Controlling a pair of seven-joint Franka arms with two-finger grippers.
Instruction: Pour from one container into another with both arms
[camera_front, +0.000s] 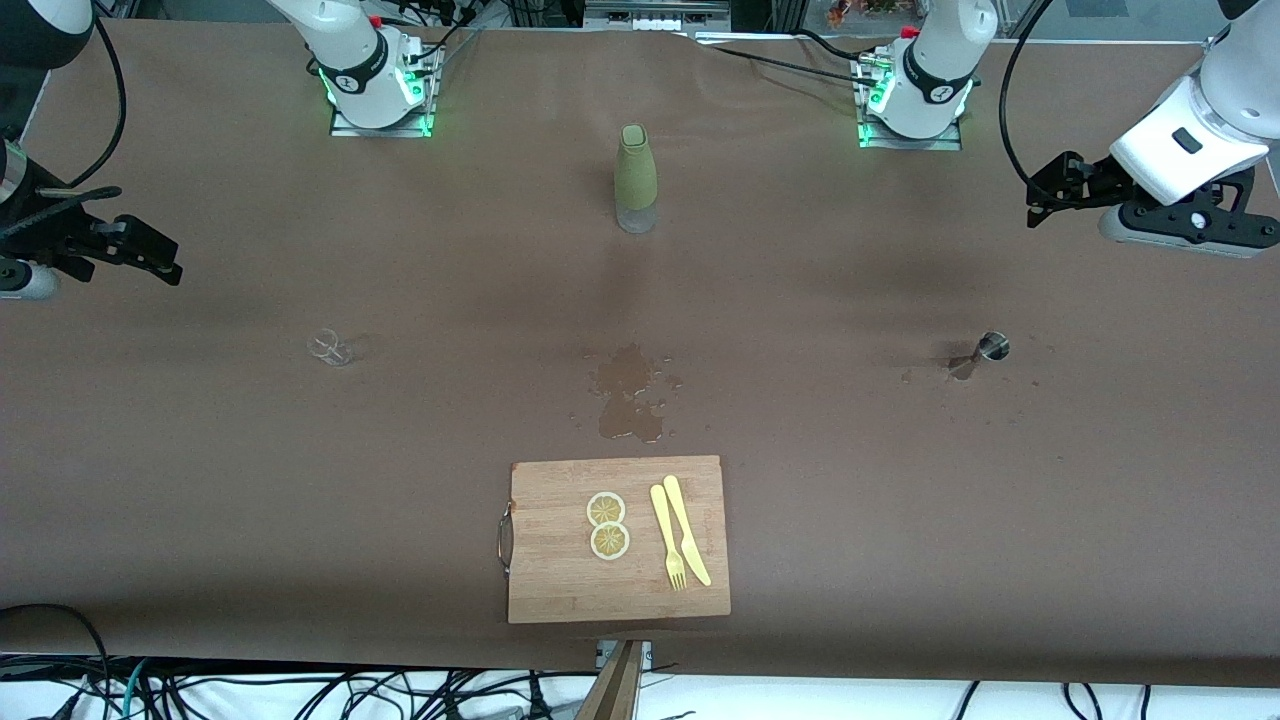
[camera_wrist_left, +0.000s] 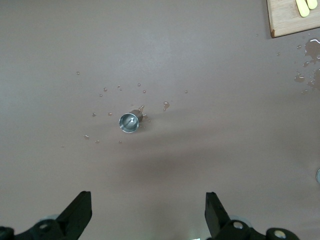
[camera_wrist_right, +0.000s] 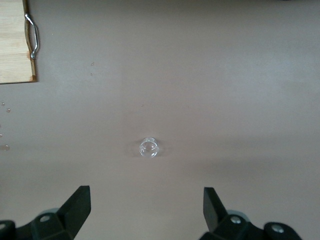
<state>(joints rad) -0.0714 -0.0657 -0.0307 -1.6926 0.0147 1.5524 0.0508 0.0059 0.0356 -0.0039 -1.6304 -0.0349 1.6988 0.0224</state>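
The right gripper (camera_front: 165, 262) hangs over the right arm's end of the surface (camera_front: 900, 520), fingers (camera_wrist_right: 77, 205) spread wide with nothing between them. One small clear glass (camera_front: 331, 347) stands upright under it, toward the right arm's end from the spill; whether it holds anything cannot be told.

One green bottle (camera_front: 636, 178) stands upright between the two arm bases, farther from the front camera than the spill, its clear bottom showing. One wet spill (camera_front: 628, 392) lies just beside the board's farther edge. One wooden board (camera_front: 617, 540) with a metal handle (camera_front: 505, 537) lies nearer the camera than the spill; on it lie two lemon slices (camera_front: 607, 525), touching each other, and beside them one yellow fork (camera_front: 668, 537) and one yellow knife (camera_front: 687, 529).

One metal jigger (camera_front: 980, 355) stands toward the left arm's end from the spill, its cup looking empty, with droplets (camera_wrist_left: 165, 105) scattered around it. The left gripper (camera_front: 1035, 205) hangs over the left arm's end, fingers (camera_wrist_left: 214, 210) spread apart and empty.
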